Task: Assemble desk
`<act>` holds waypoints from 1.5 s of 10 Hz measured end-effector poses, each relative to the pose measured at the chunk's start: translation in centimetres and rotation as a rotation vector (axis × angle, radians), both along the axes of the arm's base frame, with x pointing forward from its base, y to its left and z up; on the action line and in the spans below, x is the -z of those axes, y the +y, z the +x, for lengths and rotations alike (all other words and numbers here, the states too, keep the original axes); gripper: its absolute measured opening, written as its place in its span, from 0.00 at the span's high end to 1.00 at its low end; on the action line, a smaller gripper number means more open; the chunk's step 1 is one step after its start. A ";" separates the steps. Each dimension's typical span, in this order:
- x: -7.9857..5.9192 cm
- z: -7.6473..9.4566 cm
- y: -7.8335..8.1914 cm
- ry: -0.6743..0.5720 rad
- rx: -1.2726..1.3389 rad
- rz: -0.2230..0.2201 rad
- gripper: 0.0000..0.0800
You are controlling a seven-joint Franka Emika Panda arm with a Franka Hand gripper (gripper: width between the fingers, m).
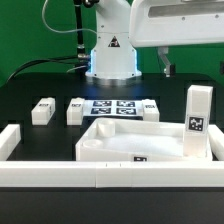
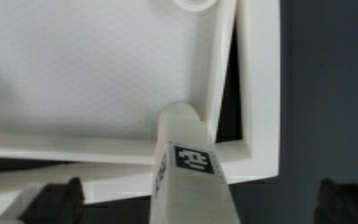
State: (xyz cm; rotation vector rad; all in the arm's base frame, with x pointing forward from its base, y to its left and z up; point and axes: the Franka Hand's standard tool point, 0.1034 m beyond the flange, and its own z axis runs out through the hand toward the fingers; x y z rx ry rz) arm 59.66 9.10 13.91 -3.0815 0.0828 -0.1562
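The white desk panel (image 1: 120, 140) with a raised rim lies on the black table, a small tag on its front edge. One white tagged leg post (image 1: 198, 120) stands upright at the panel's corner on the exterior view's right. My gripper (image 1: 166, 62) hangs just above that post, open and empty. In the wrist view the post (image 2: 190, 165) rises toward the camera between my dark fingertips (image 2: 51, 203), clear of both, and the gripper (image 2: 197, 208) holds nothing. The panel (image 2: 87, 80) fills the space behind it. Two more leg posts (image 1: 42, 110) (image 1: 75, 110) lie behind the panel.
The marker board (image 1: 112, 106) lies flat in front of the robot base (image 1: 110, 55). Another white block (image 1: 150, 108) lies beside it. The long low white rail (image 1: 100, 177) runs along the front, with one L-shaped end (image 1: 10, 140) on the exterior view's left.
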 end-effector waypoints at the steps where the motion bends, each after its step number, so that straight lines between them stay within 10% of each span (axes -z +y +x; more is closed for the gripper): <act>1: 1.1 -1.0 -0.6 -0.016 -0.089 -0.017 0.19; 4: 4.3 -6.2 -2.9 0.064 -0.231 -0.040 0.19; 7: 4.1 -5.8 -2.7 0.071 -0.231 -0.037 0.19; 11: 6.3 -11.8 -3.7 0.519 -0.124 0.007 0.19; 15: 6.7 -12.6 -3.8 0.807 -0.130 0.020 0.19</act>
